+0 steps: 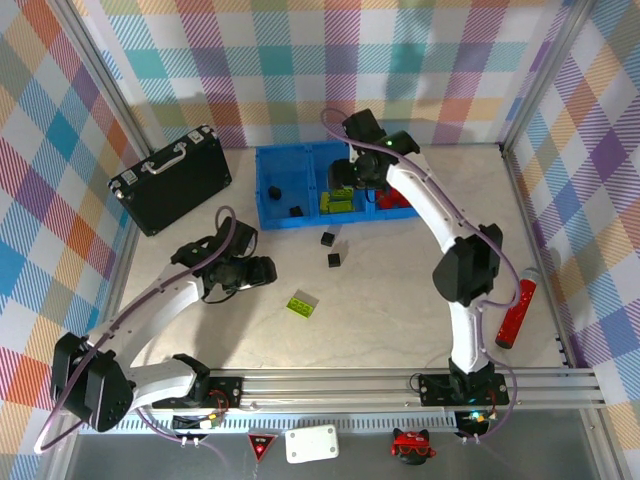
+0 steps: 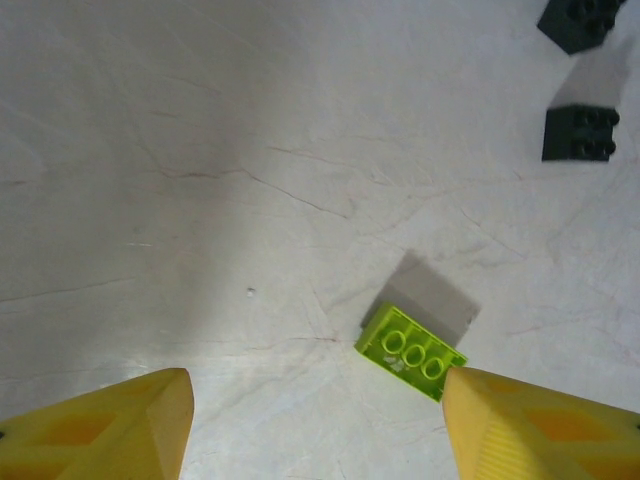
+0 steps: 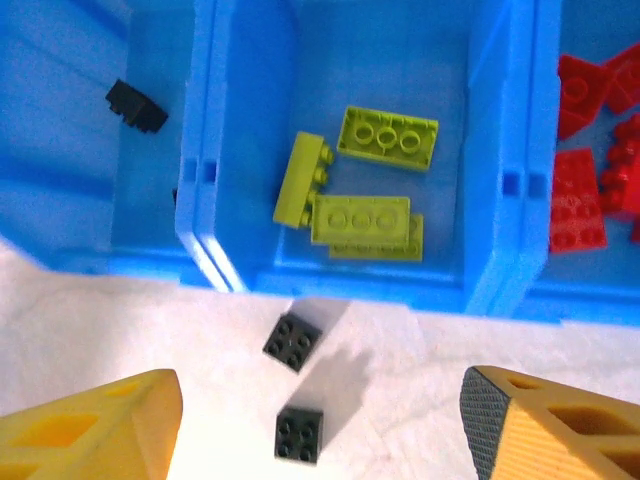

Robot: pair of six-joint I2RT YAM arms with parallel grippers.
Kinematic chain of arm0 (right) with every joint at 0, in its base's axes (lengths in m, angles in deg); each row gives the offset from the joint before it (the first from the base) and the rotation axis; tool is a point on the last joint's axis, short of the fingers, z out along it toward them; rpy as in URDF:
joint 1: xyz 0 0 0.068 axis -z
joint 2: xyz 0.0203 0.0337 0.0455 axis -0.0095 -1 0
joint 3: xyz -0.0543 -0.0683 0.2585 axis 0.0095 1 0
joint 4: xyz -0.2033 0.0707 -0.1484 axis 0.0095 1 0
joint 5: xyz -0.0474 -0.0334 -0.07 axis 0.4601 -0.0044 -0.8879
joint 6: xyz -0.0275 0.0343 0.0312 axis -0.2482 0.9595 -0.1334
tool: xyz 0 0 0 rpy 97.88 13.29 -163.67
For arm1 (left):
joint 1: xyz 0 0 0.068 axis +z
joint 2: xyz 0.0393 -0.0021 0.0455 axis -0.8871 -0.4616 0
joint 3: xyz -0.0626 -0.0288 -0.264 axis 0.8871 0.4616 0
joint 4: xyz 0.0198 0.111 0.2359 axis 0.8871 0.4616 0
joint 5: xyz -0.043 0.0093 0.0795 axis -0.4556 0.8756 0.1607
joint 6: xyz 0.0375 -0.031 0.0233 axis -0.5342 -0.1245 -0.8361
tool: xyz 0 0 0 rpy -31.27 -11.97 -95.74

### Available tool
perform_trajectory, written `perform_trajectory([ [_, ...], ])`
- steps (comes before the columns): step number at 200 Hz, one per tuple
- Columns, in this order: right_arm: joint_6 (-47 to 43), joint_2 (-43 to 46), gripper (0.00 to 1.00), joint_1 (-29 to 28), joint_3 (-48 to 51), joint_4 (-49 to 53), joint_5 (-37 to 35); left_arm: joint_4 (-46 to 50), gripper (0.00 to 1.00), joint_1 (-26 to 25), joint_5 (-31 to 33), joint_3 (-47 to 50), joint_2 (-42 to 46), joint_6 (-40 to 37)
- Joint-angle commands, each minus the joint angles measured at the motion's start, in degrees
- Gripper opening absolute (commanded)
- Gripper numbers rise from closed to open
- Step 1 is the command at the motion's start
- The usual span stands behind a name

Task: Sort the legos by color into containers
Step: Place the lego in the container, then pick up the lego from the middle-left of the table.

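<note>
Lying on marbled tabletop point(image 1: 400, 290), lime lego point(image 1: 302, 303), plaid walls point(image 1: 300, 60)

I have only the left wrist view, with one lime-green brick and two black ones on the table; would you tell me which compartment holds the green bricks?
Observer: The middle compartment of the blue tray holds the lime-green bricks, four as far as I can count.
Operator: Thank you. And where should the two black ones beside it go?
Observer: Into the left compartment, where a black brick already lies.
</note>
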Motion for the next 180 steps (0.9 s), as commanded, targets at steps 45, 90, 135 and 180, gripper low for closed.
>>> perform_trajectory([
  [45, 2.43, 15.77, 0.75, 0.21, 23.49, -4.77, 0.67, 1.63, 0.75, -8.97, 1.85, -5.80, -10.72, -6.40],
  [90, 4.46, 25.11, 0.74, 0.29, 37.58, -7.04, -0.52, 5.05, 0.88, -15.74, 5.79, -10.95, -21.09, -10.39],
  [135, 5.69, 29.21, 0.74, 0.28, 44.23, -6.69, -1.81, 5.20, 1.00, -18.53, 6.55, -14.13, -28.13, -13.85],
  [180, 5.93, 31.63, 0.74, 0.47, 47.02, -6.52, -3.42, 5.60, 0.95, -19.52, 6.11, -16.27, -33.21, -16.67],
])
